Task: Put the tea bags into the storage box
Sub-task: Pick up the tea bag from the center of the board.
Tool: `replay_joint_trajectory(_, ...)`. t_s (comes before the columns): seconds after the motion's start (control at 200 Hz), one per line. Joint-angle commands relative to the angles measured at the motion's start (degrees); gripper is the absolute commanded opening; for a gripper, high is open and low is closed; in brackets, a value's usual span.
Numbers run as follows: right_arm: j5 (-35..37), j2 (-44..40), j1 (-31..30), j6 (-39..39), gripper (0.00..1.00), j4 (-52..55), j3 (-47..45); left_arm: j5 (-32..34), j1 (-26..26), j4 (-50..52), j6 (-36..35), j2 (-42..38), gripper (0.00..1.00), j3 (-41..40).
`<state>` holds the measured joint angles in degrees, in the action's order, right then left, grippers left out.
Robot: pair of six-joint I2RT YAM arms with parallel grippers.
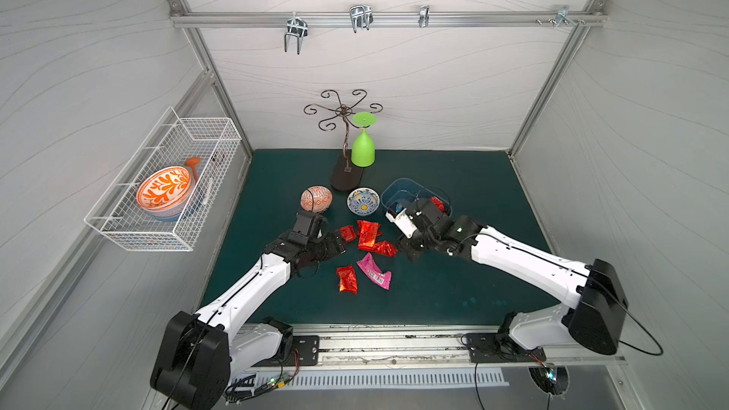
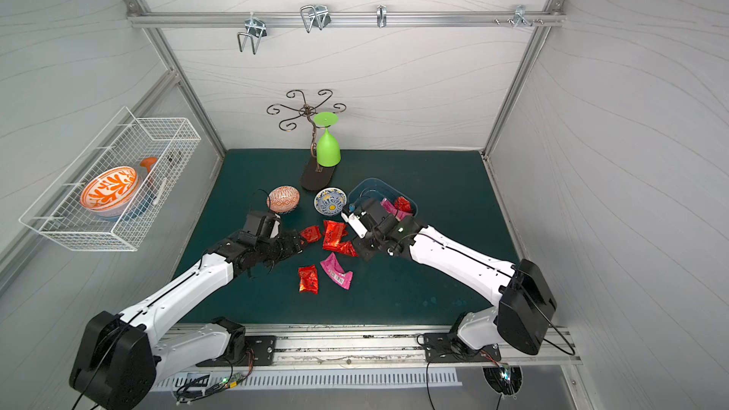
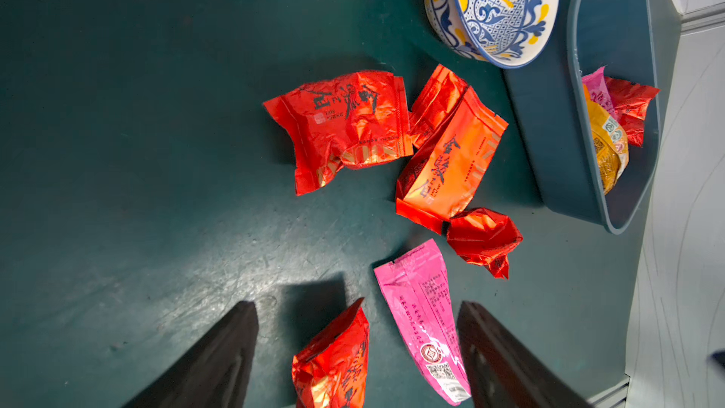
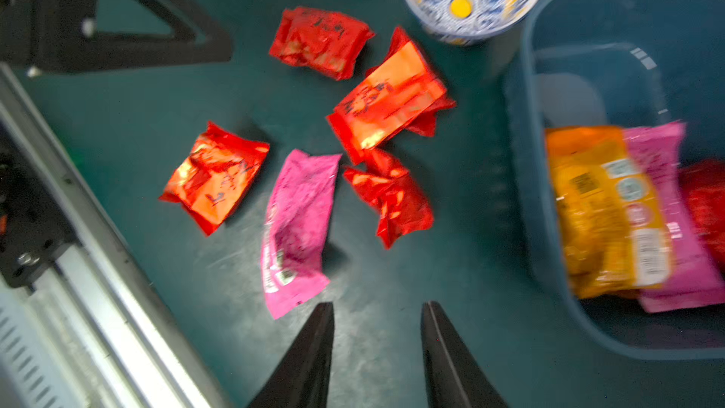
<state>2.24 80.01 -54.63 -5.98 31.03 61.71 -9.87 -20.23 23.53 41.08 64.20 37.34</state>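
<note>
Top views: storage box [image 1: 398, 190] partly under the right arm [image 1: 513, 256], loose tea bags [image 1: 369, 238] between both arms. Left wrist view: left gripper [image 3: 357, 304] spread wide, empty — red sachet [image 3: 333, 359] and pink sachet [image 3: 423, 319] lie below, between its fingers. Right wrist view: right gripper [image 4: 376, 304] partly parted, holding nothing — storage box, three sachets inside, beside it.

Top views overhead, far; wrist views close (shared: tea bags [image 3: 345, 127])
</note>
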Motion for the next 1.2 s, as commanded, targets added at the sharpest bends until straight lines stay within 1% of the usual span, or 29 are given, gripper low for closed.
replay_joint_trajectory(0.0, -4.1, 0.7, -4.2, -8.1, 0.42, -3.0, -3.1, 1.0, -0.2, -1.7, 1.4, -0.8, 0.85, -0.2)
replay_joint_trajectory(0.135, -5.0, 5.4, -8.0, -8.3, 0.42, -3.6, -2.3, 0.8, -0.2, -1.8, 2.1, -0.7, 0.85, -0.1)
replay_joint_trajectory(0.305, -2.9, 12.4, -10.8, -4.8, 0.42, -2.2, 3.1, 1.4, -0.2, -1.5, 1.8, -1.9, 0.85, -0.2)
replay_joint_trajectory(0.49, 0.0, 18.7, -11.1, -1.9, 0.42, -0.3, 8.0, 3.3, -0.1, -0.3, 0.7, -3.7, 0.85, -0.4)
replay_joint_trajectory(0.685, 3.0, 21.7, -11.2, -0.9, 0.42, 1.1, 9.3, 4.9, 0.0, 0.6, -0.3, -5.5, 0.85, -1.0)
replay_joint_trajectory(0.845, 3.4, 22.5, -11.2, -0.7, 0.42, 1.4, 8.7, 5.1, 0.0, 0.2, -0.5, -5.7, 0.85, -1.4)
replay_joint_trajectory(1.086, 1.8, 23.5, -11.2, -1.1, 0.07, 1.2, 8.4, 4.8, 0.0, 0.0, -0.3, -5.5, 0.85, -1.5)
replay_joint_trajectory(1.176, 1.8, 24.0, -11.2, -1.0, 0.0, 1.3, 8.4, 4.9, 0.1, 0.1, -0.3, -5.7, 0.85, -1.5)
replay_joint_trajectory(1.196, 1.8, 24.0, -11.2, -1.1, 0.0, 1.3, 8.5, 4.9, 0.1, 0.2, -0.4, -5.7, 0.85, -1.6)
